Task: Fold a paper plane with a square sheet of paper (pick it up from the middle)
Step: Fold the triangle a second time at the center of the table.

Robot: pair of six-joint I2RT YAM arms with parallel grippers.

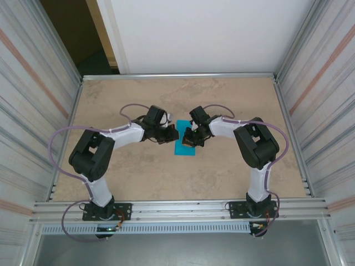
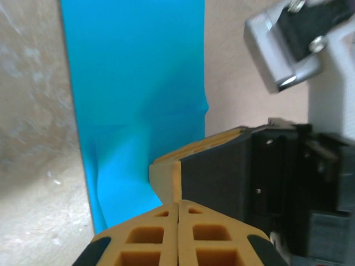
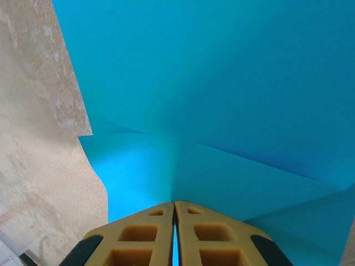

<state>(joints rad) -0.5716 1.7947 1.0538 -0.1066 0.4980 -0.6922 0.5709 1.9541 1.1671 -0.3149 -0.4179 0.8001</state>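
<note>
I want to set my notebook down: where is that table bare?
Bare: the table's far strip below the back wall, and the near strip before the base rail. Crowded: the middle, where left pincer and right pincer meet on the blue paper.

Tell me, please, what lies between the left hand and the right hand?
The top external view shows the blue square sheet of paper spanning the narrow gap between the left hand and right hand.

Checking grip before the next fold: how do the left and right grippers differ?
The right gripper shows a blue sliver of the sheet between its fingers; the left gripper shows none. The right gripper sits over the sheet, the left gripper at its left edge. Both are shut, with orange fingers.
</note>
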